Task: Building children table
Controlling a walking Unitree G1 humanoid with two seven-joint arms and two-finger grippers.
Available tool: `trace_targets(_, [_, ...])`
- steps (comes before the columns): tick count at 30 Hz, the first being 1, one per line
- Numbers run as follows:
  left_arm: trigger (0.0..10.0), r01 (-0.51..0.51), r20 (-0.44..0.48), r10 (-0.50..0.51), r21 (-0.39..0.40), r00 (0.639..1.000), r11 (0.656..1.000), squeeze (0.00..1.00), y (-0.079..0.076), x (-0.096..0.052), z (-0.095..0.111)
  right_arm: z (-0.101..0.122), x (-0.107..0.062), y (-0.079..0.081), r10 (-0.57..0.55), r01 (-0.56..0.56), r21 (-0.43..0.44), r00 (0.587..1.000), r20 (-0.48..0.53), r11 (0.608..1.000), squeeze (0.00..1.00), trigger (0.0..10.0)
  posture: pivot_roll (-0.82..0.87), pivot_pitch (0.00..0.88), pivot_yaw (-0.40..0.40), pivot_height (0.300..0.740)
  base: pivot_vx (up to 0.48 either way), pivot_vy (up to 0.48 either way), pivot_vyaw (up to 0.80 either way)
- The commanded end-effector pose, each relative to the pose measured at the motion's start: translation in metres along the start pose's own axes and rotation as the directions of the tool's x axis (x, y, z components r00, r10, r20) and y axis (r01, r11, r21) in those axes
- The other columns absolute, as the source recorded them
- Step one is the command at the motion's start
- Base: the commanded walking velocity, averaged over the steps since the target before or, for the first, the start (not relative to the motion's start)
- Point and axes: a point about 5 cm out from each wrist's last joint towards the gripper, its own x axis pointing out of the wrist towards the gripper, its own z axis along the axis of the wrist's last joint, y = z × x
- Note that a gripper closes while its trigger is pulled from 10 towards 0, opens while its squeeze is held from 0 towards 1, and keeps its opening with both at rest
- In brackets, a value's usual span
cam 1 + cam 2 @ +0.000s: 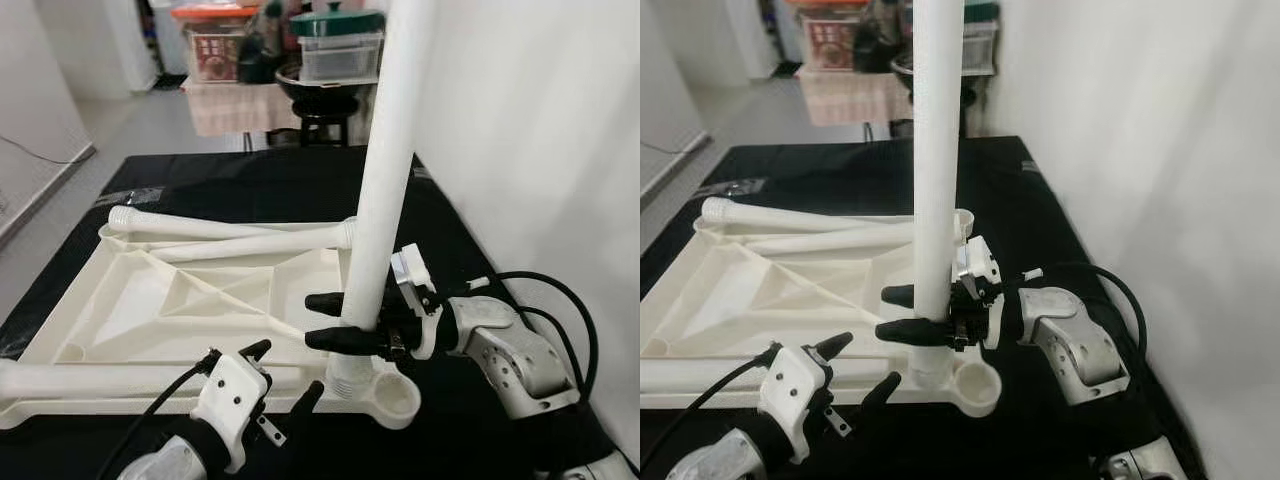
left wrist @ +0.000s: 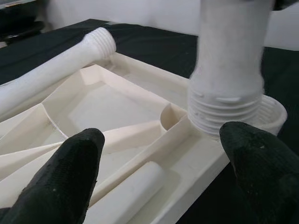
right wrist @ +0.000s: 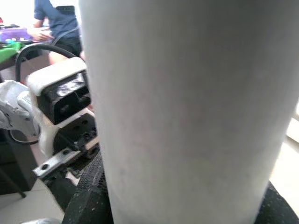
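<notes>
A white table leg [image 1: 385,190] stands upright, its threaded lower end [image 2: 227,107] at the near right corner of the upturned white tabletop [image 1: 190,300], just beside a round corner socket [image 1: 398,397]. The tabletop lies underside up on a black cloth [image 1: 250,180] — two more white legs [image 1: 230,235] rest across its far edge and another leg [image 1: 100,380] along its near edge. The right end effector [image 1: 325,320] has its two black fingers closed around the upright leg low down. The left end effector [image 1: 285,375] hovers spread open just in front of the near corner, holding nothing — its fingertips [image 2: 70,163] are both to the left of the threaded end. Beyond the cloth stand plastic storage boxes [image 1: 215,45].
</notes>
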Motion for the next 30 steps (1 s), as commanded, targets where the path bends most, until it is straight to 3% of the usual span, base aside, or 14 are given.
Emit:
trace_targets(1, [10.0, 0.037, -0.011, -0.037, 0.007, 0.999, 0.999, 0.00, -0.003, 0.000, 0.001, 0.002, -0.006, -0.005, -0.041, 0.040, -0.025, 0.999, -0.008, 0.999, 0.00, 10.0, 0.00, 0.064, 0.001, 0.740, 0.000, 0.000, 0.00])
trace_targets(10, [10.0, 0.068, 0.006, -0.067, -0.072, 0.998, 0.995, 0.00, -0.007, -0.003, 0.004, 0.004, -0.016, -0.013, -0.096, 0.095, -0.031, 0.995, -0.013, 0.995, 0.00, 10.0, 0.00, 0.076, 0.000, 0.740, 0.000, 0.000, 0.00])
trace_targets(11, [10.0, 0.133, 0.004, -0.133, -0.074, 0.991, 0.988, 0.00, -0.014, -0.007, 0.005, 0.006, -0.021, -0.013, -0.080, 0.080, -0.017, 0.997, 0.008, 0.997, 0.00, 10.0, 0.00, 0.082, 0.001, 0.740, 0.000, 0.000, 0.00])
trace_targets(12, [10.0, 0.133, 0.004, -0.133, -0.074, 0.991, 0.988, 0.00, -0.014, -0.007, 0.005, 0.006, -0.021, -0.013, -0.080, 0.080, -0.017, 0.997, 0.008, 0.997, 0.00, 10.0, 0.00, 0.082, 0.001, 0.740, 0.000, 0.000, 0.00])
trace_targets(13, [10.0, 0.214, -0.014, -0.215, -0.057, 0.976, 0.975, 0.00, -0.022, -0.013, 0.003, 0.005, -0.027, -0.012, -0.054, 0.054, 0.008, 0.998, 0.011, 0.999, 0.00, 10.0, 0.00, 0.089, 0.001, 0.740, 0.000, 0.000, 0.00])
trace_targets(16, [10.0, 0.276, -0.023, -0.278, -0.064, 0.960, 0.959, 0.00, -0.028, -0.019, 0.002, 0.003, -0.033, -0.010, -0.011, 0.011, 0.035, 1.000, -0.004, 0.999, 0.00, 10.0, 0.01, 0.096, 0.000, 0.740, 0.000, 0.000, 0.00])
trace_targets(17, [10.0, 0.343, -0.031, -0.348, -0.095, 0.937, 0.934, 0.00, -0.035, -0.028, 0.002, 0.001, -0.041, -0.001, 0.081, -0.080, 0.082, 0.997, -0.018, 0.993, 0.00, 10.0, 0.01, 0.124, 0.006, 0.740, 0.000, 0.000, 0.00])
trace_targets(25, [10.0, 0.369, -0.014, -0.375, -0.146, 0.927, 0.918, 0.00, -0.040, -0.034, 0.007, 0.005, -0.030, 0.021, 0.214, -0.213, 0.086, 0.977, 0.002, 0.973, 0.00, 10.0, 0.01, 0.170, 0.025, 0.740, 0.000, 0.000, 0.00])
trace_targets(30, [10.0, 0.357, -0.005, -0.363, -0.177, 0.932, 0.917, 0.00, -0.041, -0.039, 0.010, 0.007, -0.021, 0.027, 0.238, -0.239, 0.057, 0.971, 0.028, 0.969, 0.00, 10.0, 0.01, 0.202, 0.033, 0.740, 0.000, 0.000, 0.00])
